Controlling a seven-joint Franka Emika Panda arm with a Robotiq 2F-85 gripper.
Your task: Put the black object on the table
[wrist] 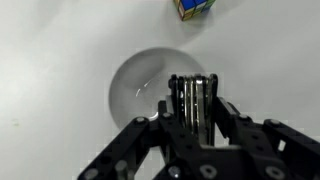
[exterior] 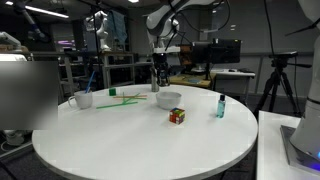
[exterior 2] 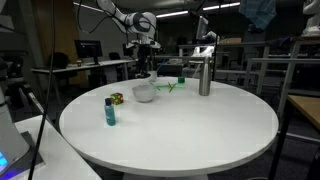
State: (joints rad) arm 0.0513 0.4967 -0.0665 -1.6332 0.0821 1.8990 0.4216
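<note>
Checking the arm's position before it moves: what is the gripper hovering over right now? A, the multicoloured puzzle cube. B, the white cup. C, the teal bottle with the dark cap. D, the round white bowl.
D: in the wrist view the gripper hangs over the round white bowl, while the multicoloured puzzle cube lies beyond it at the picture's edge.

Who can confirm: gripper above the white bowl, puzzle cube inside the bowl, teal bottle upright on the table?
Not quite. The puzzle cube is not inside the white bowl; the wrist view shows it on the table, apart from the bowl. The rest holds: the gripper is above the bowl, the teal bottle upright on the table.
</note>
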